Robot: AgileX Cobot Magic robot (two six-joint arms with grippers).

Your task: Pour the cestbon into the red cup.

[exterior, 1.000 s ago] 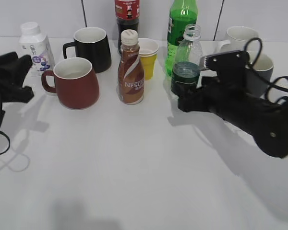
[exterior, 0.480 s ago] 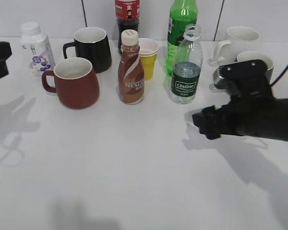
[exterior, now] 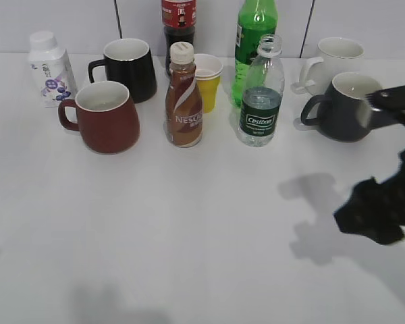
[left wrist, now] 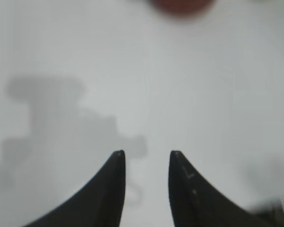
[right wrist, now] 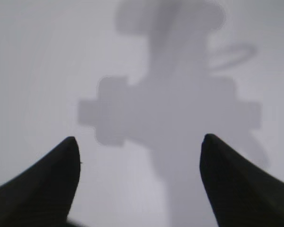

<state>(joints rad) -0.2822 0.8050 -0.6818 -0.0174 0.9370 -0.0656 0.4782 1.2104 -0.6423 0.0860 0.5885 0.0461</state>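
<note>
The cestbon (exterior: pixel 260 94), a small clear uncapped bottle with a dark green label, stands upright mid-table, right of centre. The red cup (exterior: pixel 108 118) stands upright at the left, handle to the left; its blurred base shows at the top of the left wrist view (left wrist: pixel 180 4). My right gripper (right wrist: pixel 139 142) is wide open and empty over bare table. Its arm (exterior: pixel 378 209) is at the right edge, well in front and right of the cestbon. My left gripper (left wrist: pixel 146 156) is open and empty, short of the red cup, and out of the exterior view.
A brown Nescafe bottle (exterior: pixel 183 101) stands between cup and cestbon. Behind are a black mug (exterior: pixel 128 67), yellow cup (exterior: pixel 207 81), tall green bottle (exterior: pixel 255 34), cola bottle (exterior: pixel 179 20) and white milk bottle (exterior: pixel 50 67). A dark grey mug (exterior: pixel 344 104) and a white mug (exterior: pixel 337 57) stand right.
My right gripper has let go of the cestbon and drawn back to the front right. The bottle stays upright. My left arm has left the exterior view on the left.
</note>
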